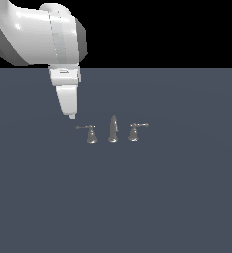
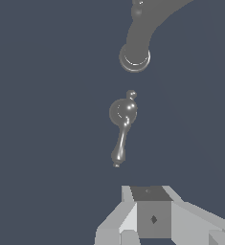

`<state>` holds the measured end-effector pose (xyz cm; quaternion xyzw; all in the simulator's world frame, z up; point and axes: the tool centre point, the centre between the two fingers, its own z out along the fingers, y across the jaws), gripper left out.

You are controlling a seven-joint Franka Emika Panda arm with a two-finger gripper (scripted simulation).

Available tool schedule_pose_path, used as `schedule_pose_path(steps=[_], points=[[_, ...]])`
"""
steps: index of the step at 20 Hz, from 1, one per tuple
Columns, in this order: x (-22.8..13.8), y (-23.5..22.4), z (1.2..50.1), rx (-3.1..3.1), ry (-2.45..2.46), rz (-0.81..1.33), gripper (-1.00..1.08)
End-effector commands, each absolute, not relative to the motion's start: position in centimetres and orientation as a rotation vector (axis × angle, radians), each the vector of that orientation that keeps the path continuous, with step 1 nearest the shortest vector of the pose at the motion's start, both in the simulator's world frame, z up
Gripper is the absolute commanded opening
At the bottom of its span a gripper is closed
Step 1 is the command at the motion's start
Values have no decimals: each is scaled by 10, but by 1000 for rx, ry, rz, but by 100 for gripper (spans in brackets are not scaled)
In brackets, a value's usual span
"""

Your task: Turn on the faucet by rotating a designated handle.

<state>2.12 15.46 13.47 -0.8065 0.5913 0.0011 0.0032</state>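
The faucet is a small grey-metal set on the dark floor: a tapered spout (image 1: 112, 129) between two lever handles. The handle (image 1: 90, 134) with its thin arm pointing to the exterior view's left stands left of the spout. The mirror-image handle (image 1: 134, 132) stands on the right. My gripper (image 1: 72, 114) hangs fingers-down, just above and left of the end of that arm, apart from it. In the wrist view the handle (image 2: 122, 115) lies ahead of my gripper (image 2: 150, 201), its lever end toward the fingers, with the spout (image 2: 135, 52) beyond. The fingers look closed together and hold nothing.
The dark blue-grey floor (image 1: 137, 207) stretches flat all around the faucet. The white arm (image 1: 33, 34) fills the upper left of the exterior view. No other objects show.
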Motion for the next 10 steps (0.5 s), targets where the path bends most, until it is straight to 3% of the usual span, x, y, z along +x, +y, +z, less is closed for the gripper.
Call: schedule_pose_path(steps=[1,10], points=[[35,152,121,-2484,1917,-1,-100],[70,142,86,-2362,2073,-3,-100]])
